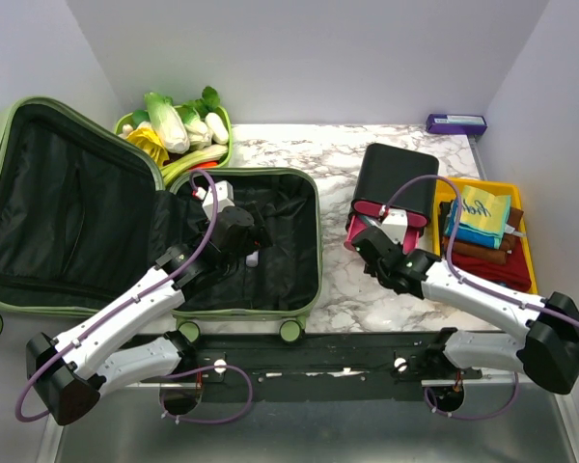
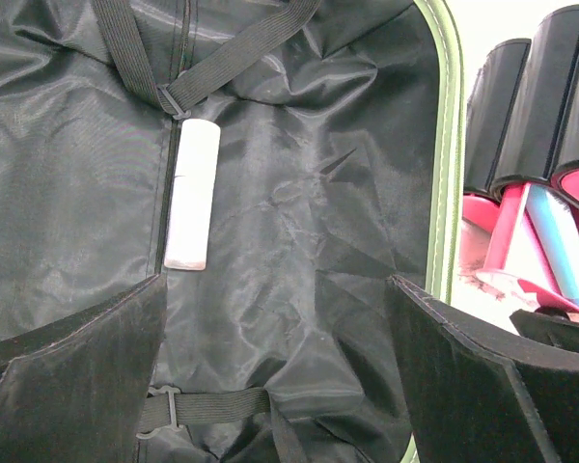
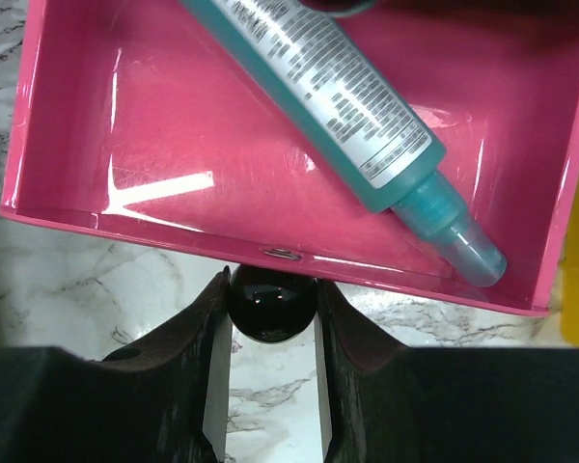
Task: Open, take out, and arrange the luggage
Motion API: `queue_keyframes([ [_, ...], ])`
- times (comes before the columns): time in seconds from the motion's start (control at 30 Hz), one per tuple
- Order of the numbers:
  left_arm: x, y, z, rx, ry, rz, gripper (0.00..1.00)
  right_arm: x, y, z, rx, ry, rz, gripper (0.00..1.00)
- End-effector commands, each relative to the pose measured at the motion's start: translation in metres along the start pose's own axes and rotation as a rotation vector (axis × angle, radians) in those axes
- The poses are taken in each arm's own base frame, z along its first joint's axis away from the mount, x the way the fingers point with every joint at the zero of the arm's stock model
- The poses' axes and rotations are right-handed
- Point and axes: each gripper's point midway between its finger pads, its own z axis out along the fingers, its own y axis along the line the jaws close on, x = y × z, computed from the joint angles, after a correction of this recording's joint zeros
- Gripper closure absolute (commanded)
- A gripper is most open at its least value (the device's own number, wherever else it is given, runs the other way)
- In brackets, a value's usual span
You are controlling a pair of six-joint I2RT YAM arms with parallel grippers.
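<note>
The luggage [image 1: 313, 227], a sage-green suitcase with black lining, lies open flat at the left, lid [image 1: 68, 222] spread out. My left gripper [image 1: 254, 253] hangs over its right half, open and empty [image 2: 280, 318]. A white tube [image 2: 191, 196] lies on the lining under a strap, ahead of the fingers. My right gripper [image 1: 372, 241] is shut [image 3: 270, 301] on the black knob [image 3: 270, 289] of a pink drawer [image 3: 174, 145] pulled out of the black box [image 1: 396, 178]. A teal tube [image 3: 338, 106] lies in the drawer.
A yellow tray [image 1: 527, 251] with folded clothes stands at the right. A green basket [image 1: 225, 125] of toy vegetables stands behind the luggage. A purple box [image 1: 455, 122] lies at the back right. The black box also shows beside the suitcase rim in the left wrist view [image 2: 531, 106].
</note>
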Motion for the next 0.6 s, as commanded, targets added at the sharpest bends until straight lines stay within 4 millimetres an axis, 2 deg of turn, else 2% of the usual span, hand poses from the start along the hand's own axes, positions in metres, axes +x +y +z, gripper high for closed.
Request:
queue_keyframes([
  [0.0,-0.005,0.000,-0.003,0.008,-0.015,-0.018,0.01,-0.042,0.001,0.005,0.047,-0.131,0.069,0.85],
  [0.3,-0.009,0.004,-0.005,-0.015,-0.028,-0.010,0.01,-0.065,-0.005,0.034,0.116,-0.178,0.116,0.84],
  [0.43,-0.010,0.005,-0.006,-0.020,-0.029,-0.009,0.01,-0.081,-0.007,0.041,0.153,-0.230,0.141,0.75],
  [0.57,-0.009,0.006,-0.005,-0.027,-0.027,-0.005,0.01,-0.094,-0.010,0.050,0.189,-0.282,0.169,0.75],
])
